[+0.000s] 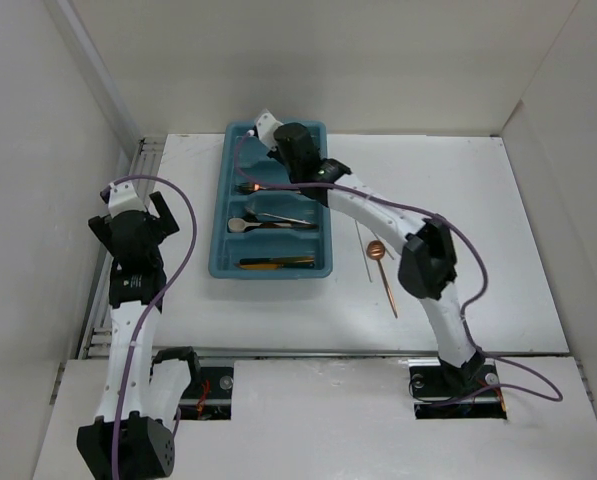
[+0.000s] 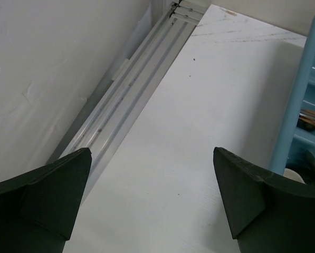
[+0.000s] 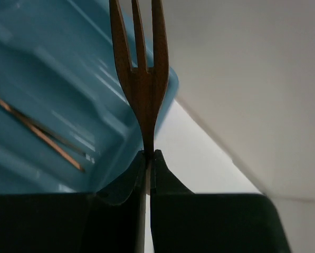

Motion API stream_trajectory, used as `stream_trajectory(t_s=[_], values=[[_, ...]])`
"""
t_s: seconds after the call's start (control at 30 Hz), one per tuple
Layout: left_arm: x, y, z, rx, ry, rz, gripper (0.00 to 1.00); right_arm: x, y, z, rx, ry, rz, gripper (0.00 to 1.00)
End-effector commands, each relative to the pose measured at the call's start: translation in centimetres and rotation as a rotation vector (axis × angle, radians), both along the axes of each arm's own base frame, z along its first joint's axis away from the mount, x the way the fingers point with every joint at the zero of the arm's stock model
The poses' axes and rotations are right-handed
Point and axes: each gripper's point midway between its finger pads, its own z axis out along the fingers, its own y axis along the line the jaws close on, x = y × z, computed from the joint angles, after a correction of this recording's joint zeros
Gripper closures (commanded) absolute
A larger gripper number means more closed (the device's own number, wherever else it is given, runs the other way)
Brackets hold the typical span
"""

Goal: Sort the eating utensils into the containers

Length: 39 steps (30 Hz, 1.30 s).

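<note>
Only the right wrist view reveals the glossy 3-tined copper fork (image 3: 141, 79), pinched by the right gripper (image 3: 148, 156) over the far end of the smooth teal tray (image 3: 51, 63). The left gripper (image 2: 152, 155) gapes wide above matte white table (image 2: 189, 132).

2 white-and-black arms trailing purple cables

The left arm (image 1: 128, 340) and right arm (image 1: 365, 201) share white tubular links, bulky black joint housings and black bases. A thin purple cable (image 1: 156, 179) loops loosely off each arm. A small green light (image 1: 321, 172) glows on the right arm's black wrist. The left fingers (image 2: 51, 195) are dark, matte, wedge-shaped pads; the right fingers (image 3: 120, 190) are dark with smooth curved tips.
</note>
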Motion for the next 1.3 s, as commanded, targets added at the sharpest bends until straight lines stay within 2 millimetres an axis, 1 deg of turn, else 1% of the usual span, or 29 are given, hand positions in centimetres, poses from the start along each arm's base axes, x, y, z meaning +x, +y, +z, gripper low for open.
stream_trajectory(t_s=[0.0, 0.03, 0.07, 0.1, 0.17, 0.27, 0.3, 0.33, 0.37, 0.4, 0.43, 0.5, 0.53, 0.57, 0.6, 0.67, 0.7, 0.73, 0.8, 0.9, 0.93, 1.0, 1.03, 1.1, 1.13, 1.17, 1.2, 1.23, 1.27], values=[[0.2, 0.5, 1.0, -0.006, -0.019, 0.023, 0.0, 3.9, 3.0, 1.7, 0.026, -0.134, 0.069, 1.0], [0.3, 0.6, 0.7, 0.002, -0.004, 0.02, 0.0, 4.3, 3.6, 1.3, 0.049, -0.136, 0.075, 1.0], [0.1, 1.0, 0.7, 0.004, -0.003, 0.038, 0.0, 4.6, 4.6, 1.7, 0.092, -0.156, 0.098, 1.0], [0.3, 1.1, 0.4, 0.011, 0.013, 0.036, 0.0, 5.1, 5.3, -0.1, 0.095, -0.14, 0.109, 1.0], [0.4, 1.1, 0.1, 0.009, 0.024, 0.036, 0.0, 5.3, 6.6, -1.3, 0.116, -0.132, 0.155, 1.0], [0.7, 1.2, -0.1, 0.029, 0.047, 0.03, 0.0, 4.8, 8.0, -2.8, 0.107, -0.114, 0.183, 1.0], [0.6, 1.5, -0.1, 0.032, 0.048, 0.043, 0.0, 4.7, 7.9, -3.9, 0.091, -0.095, 0.183, 1.0], [0.7, 1.7, -0.1, 0.035, 0.047, 0.053, 0.0, 4.1, 8.4, -3.9, 0.089, -0.091, 0.194, 1.0], [0.7, 1.7, -0.1, 0.035, 0.047, 0.053, 0.0, 3.9, 8.5, -4.7, 0.081, -0.076, 0.205, 1.0], [0.7, 1.7, -0.1, 0.035, 0.047, 0.053, 0.0, 3.7, 8.3, -4.6, 0.09, -0.07, 0.202, 1.0], [0.8, 1.7, 0.1, 0.037, 0.036, 0.053, 0.0, 3.5, 8.2, -6.1, 0.07, -0.045, 0.202, 1.0], [0.8, 1.5, -0.4, 0.033, 0.046, 0.043, 0.0, 2.8, 8.5, -5.9, 0.078, -0.036, 0.217, 1.0], [0.9, 1.5, -0.2, 0.034, 0.037, 0.043, 0.0, 2.6, 8.4, -6.8, 0.066, -0.021, 0.217, 1.0], [0.9, 1.5, -0.2, 0.034, 0.037, 0.043, 0.0, 2.2, 8.8, -7.3, 0.06, -0.013, 0.226, 1.0], [1.0, 1.3, -0.2, 0.031, 0.036, 0.033, 0.0, 2.2, 8.8, -7.3, 0.06, -0.013, 0.226, 1.0], [1.0, 1.3, -0.2, 0.031, 0.036, 0.033, 0.0, 2.0, 8.6, -8.2, 0.047, 0.002, 0.225, 1.0], [1.0, 1.3, -0.2, 0.031, 0.036, 0.033, 0.0, 2.0, 8.6, -7.6, 0.053, -0.005, 0.226, 0.98], [1.0, 1.3, -0.2, 0.031, 0.036, 0.033, 0.0, 2.0, 8.6, -7.6, 0.053, -0.005, 0.226, 0.94], [1.1, 1.4, 0.0, 0.032, 0.027, 0.033, 0.0, 2.0, 8.5, -7.6, 0.059, -0.005, 0.214, 0.56], [1.1, 1.4, 0.0, 0.032, 0.027, 0.033, 0.0, 2.1, 8.1, -6.8, 0.061, -0.018, 0.194, 0.35], [1.1, 1.4, 0.0, 0.032, 0.027, 0.033, 0.0, 1.9, 7.9, -5.4, 0.076, -0.035, 0.194, 0.33], [1.1, 1.4, 0.0, 0.032, 0.027, 0.033, 0.0, 2.0, 7.4, -3.6, 0.089, -0.062, 0.173, 0.27], [1.2, 1.2, 0.7, 0.032, 0.009, 0.023, 0.0, 1.7, 7.2, -1.8, 0.107, -0.083, 0.173, 0.25], [1.1, 1.1, 0.5, 0.023, 0.013, 0.025, 0.0, 1.4, 6.5, 1.3, 0.15, -0.123, 0.148, 0.2], [1.2, 1.0, 0.5, 0.02, 0.013, 0.016, 0.0, 1.0, 5.9, 2.4, 0.163, -0.124, 0.135, 0.14], [1.2, 1.0, 0.9, 0.022, 0.004, 0.016, 0.0, 0.0, 5.0, 5.3, 0.213, -0.136, 0.128, 0.11], [1.1, 1.0, 1.2, 0.023, -0.005, 0.016, 0.0, -1.9, 4.4, 6.3, 0.207, -0.076, 0.176, 0.05], [1.1, 1.0, 1.2, 0.023, -0.005, 0.016, 0.0, -2.1, 3.9, 4.4, 0.189, 0.006, 0.195, 0.02], [1.0, 1.0, 1.5, 0.024, -0.016, 0.016, 0.0, -3.3, 2.8, 5.1, 0.21, 0.063, 0.216, 0.02]])
